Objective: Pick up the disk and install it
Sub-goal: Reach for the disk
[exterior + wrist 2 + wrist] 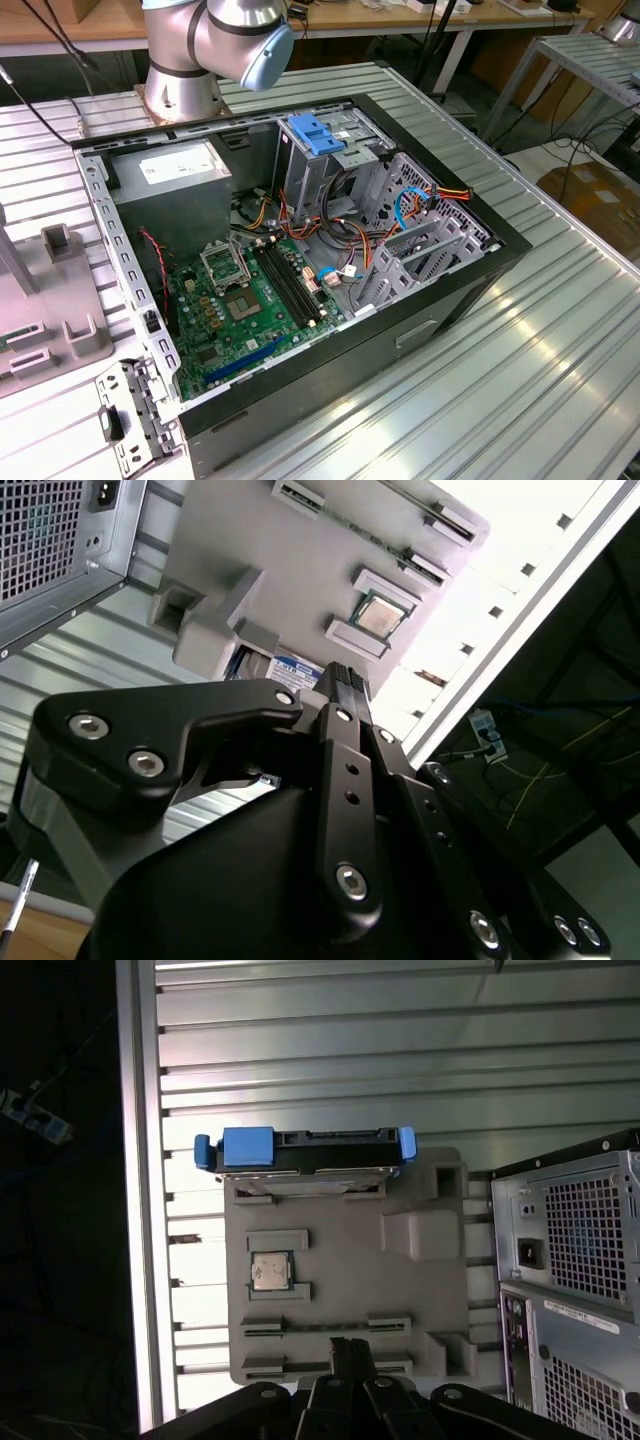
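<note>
– Standing on its long edge, the disk (305, 1160) sits in a slot at one end of the grey holder (340, 1240). The holder is on the ribbed tabletop (400, 1060), just beside the open computer case (570, 1250). Blue rails (248, 1146) cap both short sides.

– Handling?

– Metal body, so stiff and probably fairly heavy for its size. The smooth faces are likely slippery. I'd guess it's delicate inside, so no knocks. The rails are plastic and may flex, so they're a bad place to pinch.

– Where to grab, then?

– Across the two flat faces, mid-length on the upper edge between the rails. That part stands clear of the slot.

– Gripper?

– The gripper (348, 1345) has its fingers pressed together with nothing between them, same in both wrist views.

– Pose?

– It's pointing down over the middle of the holder. It's well apart from the disk, with the processor chip (270, 1271) off to one side. It's well above the holder.

– And the arm?

– In the exterior view the arm base (180, 95) is bolted to the tabletop behind the case. The shoulder joint (245, 40) swings toward the exterior view's right.
</note>
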Robot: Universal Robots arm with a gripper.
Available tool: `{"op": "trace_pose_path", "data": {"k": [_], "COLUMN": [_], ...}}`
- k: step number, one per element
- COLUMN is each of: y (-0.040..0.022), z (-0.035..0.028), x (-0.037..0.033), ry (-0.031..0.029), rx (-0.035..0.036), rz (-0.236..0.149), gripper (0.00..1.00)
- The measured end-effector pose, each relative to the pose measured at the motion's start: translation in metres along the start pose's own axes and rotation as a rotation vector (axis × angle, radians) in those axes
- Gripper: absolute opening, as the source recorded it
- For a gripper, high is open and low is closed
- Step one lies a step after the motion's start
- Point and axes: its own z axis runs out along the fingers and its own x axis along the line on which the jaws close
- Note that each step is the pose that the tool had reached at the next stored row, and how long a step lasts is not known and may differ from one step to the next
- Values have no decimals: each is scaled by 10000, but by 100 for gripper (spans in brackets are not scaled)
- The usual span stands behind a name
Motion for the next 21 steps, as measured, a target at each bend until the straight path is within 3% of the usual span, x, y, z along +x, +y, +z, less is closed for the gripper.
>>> {"op": "trace_pose_path", "data": {"k": [9,19,20,21], "y": [199,223,223,223], "z": [71,90,93,97], "x": [24,32,32,32], "ry": [-2,-2,38,139], "rx": [31,30,33,53], "rz": [-1,-1,1,5], "gripper": [11,11,11,11]}}
